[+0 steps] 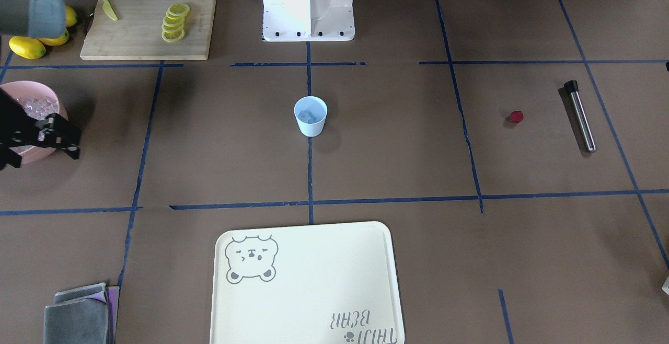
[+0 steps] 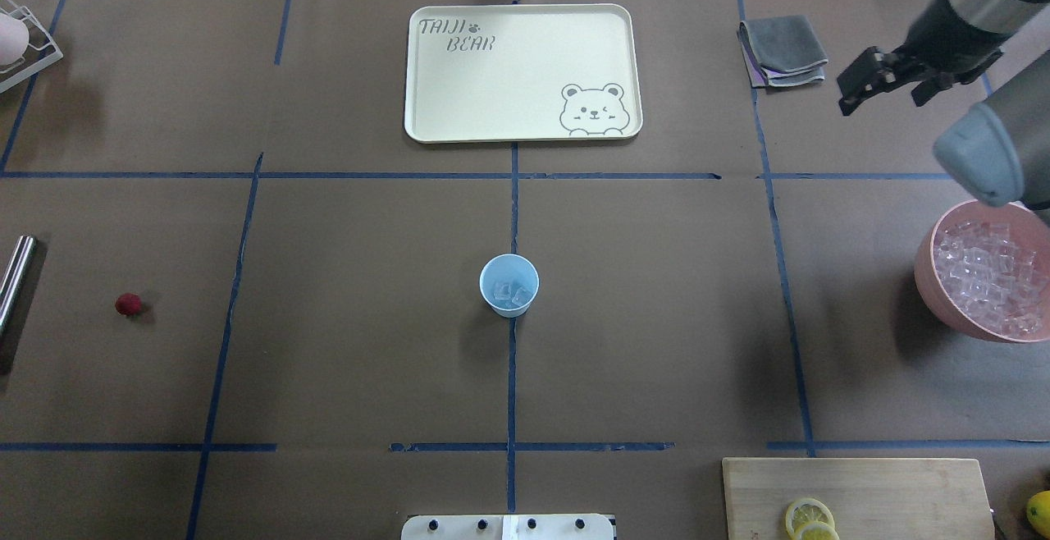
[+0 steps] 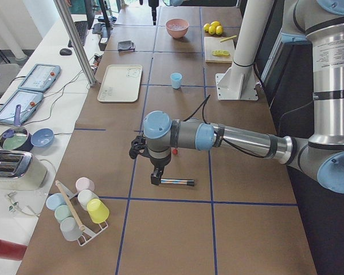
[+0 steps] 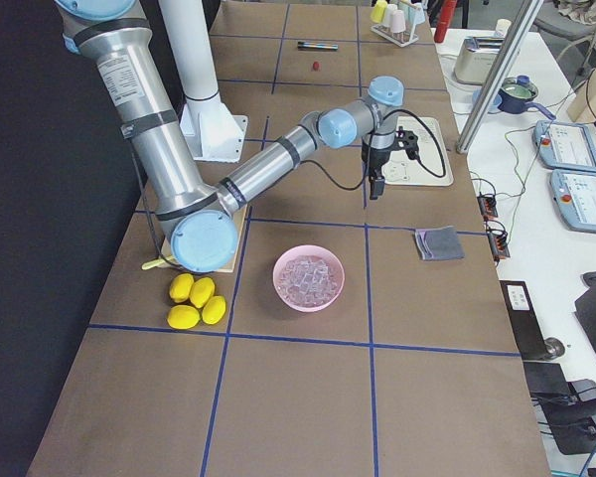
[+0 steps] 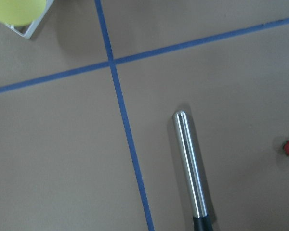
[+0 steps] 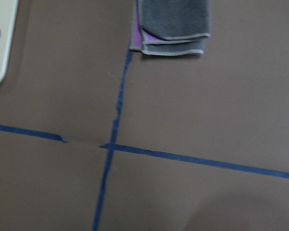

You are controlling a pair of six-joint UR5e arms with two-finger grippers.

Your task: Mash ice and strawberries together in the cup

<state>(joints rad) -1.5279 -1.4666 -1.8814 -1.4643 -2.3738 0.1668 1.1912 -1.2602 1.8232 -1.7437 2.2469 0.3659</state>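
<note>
Brown paper covers the table (image 1: 397,166), taped into squares. The pink bowl (image 2: 943,310), heaped with spare ice, sits on the robot's side of the right gripper (image 1: 76,144). That gripper's fingers stand apart with nothing between them, up near the folded grey cloth (image 2: 783,49). The left gripper (image 3: 161,169) hangs above the steel muddler (image 1: 581,117); the one view that shows it does not let me tell whether its fingers are spread or closed. The pale-blue cup (image 1: 312,127) stands at mid-table, well apart from both sets of fingers, with a few ice cubes (image 2: 513,294) inside. The strawberry (image 1: 516,117), one small red piece, lies bare on the paper near the muddler and well below the left fingers, off to one side, so fetching it looks like the step in hand. To do it well, drop straight over the berry, pinch softly so it neither rolls nor squashes, then let go low over the cup's mouth
</note>
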